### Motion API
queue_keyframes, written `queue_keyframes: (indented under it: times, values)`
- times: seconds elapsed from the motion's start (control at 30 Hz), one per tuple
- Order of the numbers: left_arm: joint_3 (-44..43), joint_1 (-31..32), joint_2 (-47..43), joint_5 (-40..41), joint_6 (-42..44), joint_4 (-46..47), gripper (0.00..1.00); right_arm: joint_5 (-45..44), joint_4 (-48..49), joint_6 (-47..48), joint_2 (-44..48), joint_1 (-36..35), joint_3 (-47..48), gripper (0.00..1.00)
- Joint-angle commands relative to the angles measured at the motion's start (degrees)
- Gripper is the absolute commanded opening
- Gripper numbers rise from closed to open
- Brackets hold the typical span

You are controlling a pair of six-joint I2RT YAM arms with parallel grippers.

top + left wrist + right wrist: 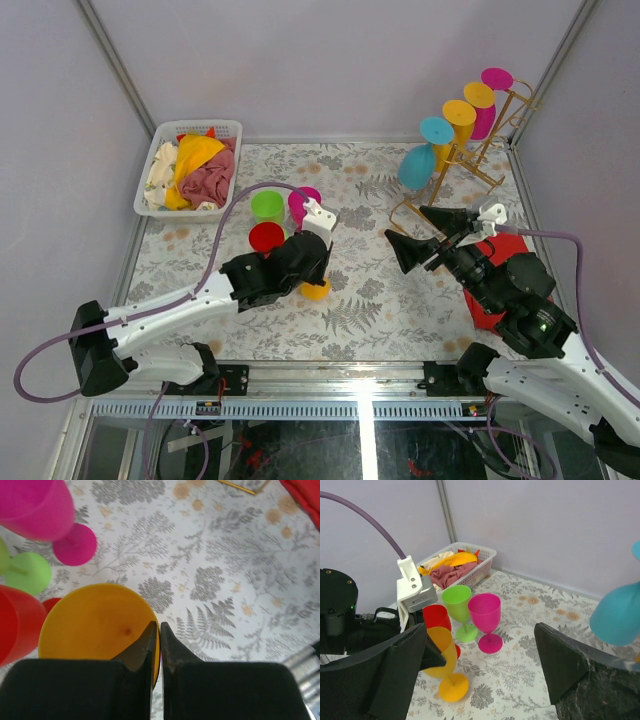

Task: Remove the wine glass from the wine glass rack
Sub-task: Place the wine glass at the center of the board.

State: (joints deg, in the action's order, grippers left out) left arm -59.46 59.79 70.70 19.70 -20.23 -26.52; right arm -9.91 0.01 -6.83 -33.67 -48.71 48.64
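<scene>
The gold wire wine glass rack (478,170) stands at the back right with several wine glasses hanging on it, a teal one (415,167) lowest, then yellow (459,113) and magenta (488,108). My right gripper (422,235) is open and empty just in front of the rack, and the teal glass (619,614) shows to its right. My left gripper (160,628) is shut on the rim of a yellow wine glass (95,622), one finger inside the bowl. That glass (441,652) is upright at mid-table.
Green (267,206), magenta (303,203) and red (266,237) glasses stand upright beside the left gripper. A white slatted basket (170,130) of cloths sits at the back left. A red sheet (505,248) lies under the right arm. Walls close the back and sides.
</scene>
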Motion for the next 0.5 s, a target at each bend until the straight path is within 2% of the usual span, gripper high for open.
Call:
queue_keyframes:
  times: [0.0, 0.27, 0.47]
  values:
    - [1.8, 0.2, 0.5, 11.1, 1.6, 10.4, 0.0, -2.8, -2.2, -3.5, -0.2, 0.1, 2.8, 0.96]
    - [4.6, -0.9, 4.8, 12.2, 3.3, 18.8, 0.0, -1.3, -5.1, -3.4, -2.3, 0.1, 4.5, 0.96]
    - [2.2, -4.8, 9.8, 10.4, 0.6, 15.8, 0.0, -4.3, -5.4, -3.4, -1.0, 0.1, 4.4, 0.97]
